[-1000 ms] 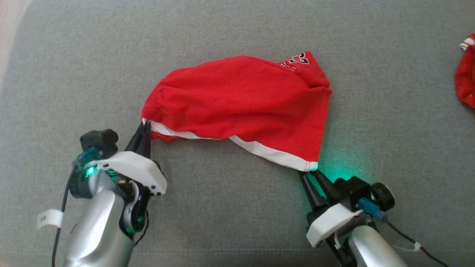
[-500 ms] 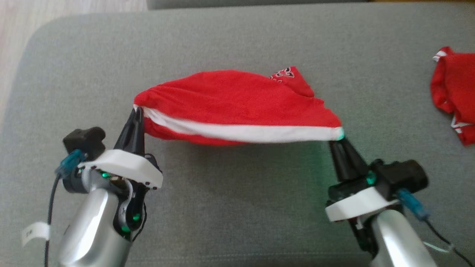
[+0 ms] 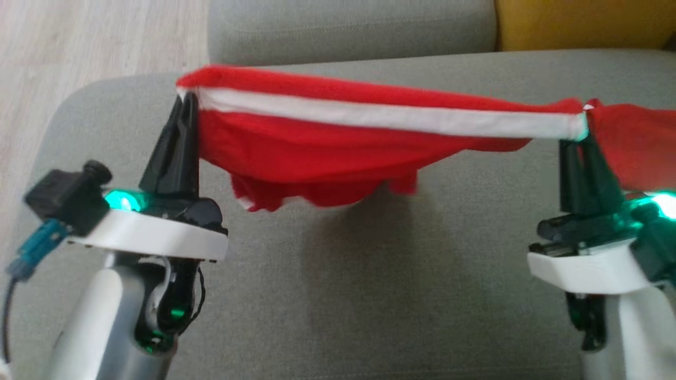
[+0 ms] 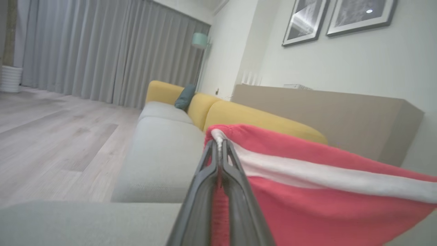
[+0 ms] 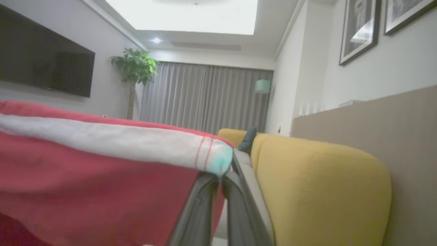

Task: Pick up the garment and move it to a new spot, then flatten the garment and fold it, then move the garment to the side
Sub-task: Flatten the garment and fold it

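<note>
Red garment (image 3: 317, 150), earlier resting on the cushion (image 3: 338, 295), now hangs lifted, its hem pinched by closed left gripper (image 3: 185, 99) and right gripper (image 3: 580, 136); placing, flattening, folding remain.

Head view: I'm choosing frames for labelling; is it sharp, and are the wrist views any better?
Head view: garment motion-blurred, green glow beside right gripper; left wrist view: fingers and garment soft up close; right wrist view: ceiling light blown out, garment soft too.
</note>
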Robot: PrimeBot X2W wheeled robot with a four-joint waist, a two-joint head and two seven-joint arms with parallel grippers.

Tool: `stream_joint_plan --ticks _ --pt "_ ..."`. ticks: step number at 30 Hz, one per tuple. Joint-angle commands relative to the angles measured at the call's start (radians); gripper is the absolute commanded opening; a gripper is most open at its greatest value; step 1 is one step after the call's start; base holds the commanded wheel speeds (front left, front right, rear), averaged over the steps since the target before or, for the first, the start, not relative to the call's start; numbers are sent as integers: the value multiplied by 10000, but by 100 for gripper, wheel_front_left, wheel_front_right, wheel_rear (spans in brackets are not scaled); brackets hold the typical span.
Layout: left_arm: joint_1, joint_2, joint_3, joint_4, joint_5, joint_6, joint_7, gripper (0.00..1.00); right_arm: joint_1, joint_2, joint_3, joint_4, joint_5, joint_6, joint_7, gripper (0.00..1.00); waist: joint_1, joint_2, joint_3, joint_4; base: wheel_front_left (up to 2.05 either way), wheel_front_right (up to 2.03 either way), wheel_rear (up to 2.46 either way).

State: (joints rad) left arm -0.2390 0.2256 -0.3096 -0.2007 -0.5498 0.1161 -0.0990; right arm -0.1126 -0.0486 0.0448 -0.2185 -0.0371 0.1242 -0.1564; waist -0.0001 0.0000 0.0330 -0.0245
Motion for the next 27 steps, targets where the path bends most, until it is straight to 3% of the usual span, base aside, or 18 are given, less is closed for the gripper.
stream_joint_plan --ticks 1,6,11,18,23,27 --pt "-641 270 459 -633 -61 50 142 0 -495 -136 152 -571 -19 65 135 0 1 0 -63 -36 0 0 0" --pt "-1434 454 501 -1379 -301 3 907 0 -1095 -442 86 -1414 78 65 687 0 1 0 -16 -69 0 0 0" --pt "-2665 539 551 -769 -595 -207 1489 0 -2068 -595 80 -1342 289 65 1232 0 1 0 464 -177 0 0 0" --pt "-4593 481 514 1201 -636 -479 1831 0 -4151 -609 210 925 639 65 1380 0 1 0 1476 -467 0 0 0" --pt "-6694 240 575 3302 -466 -578 1643 0 -6614 -439 251 3125 412 65 486 0 1 0 2338 -781 0 0 0" --pt "-8178 -68 517 4647 -310 -953 886 0 -8160 -189 -95 4321 -126 65 -471 0 1 0 2967 -955 0 0 0"
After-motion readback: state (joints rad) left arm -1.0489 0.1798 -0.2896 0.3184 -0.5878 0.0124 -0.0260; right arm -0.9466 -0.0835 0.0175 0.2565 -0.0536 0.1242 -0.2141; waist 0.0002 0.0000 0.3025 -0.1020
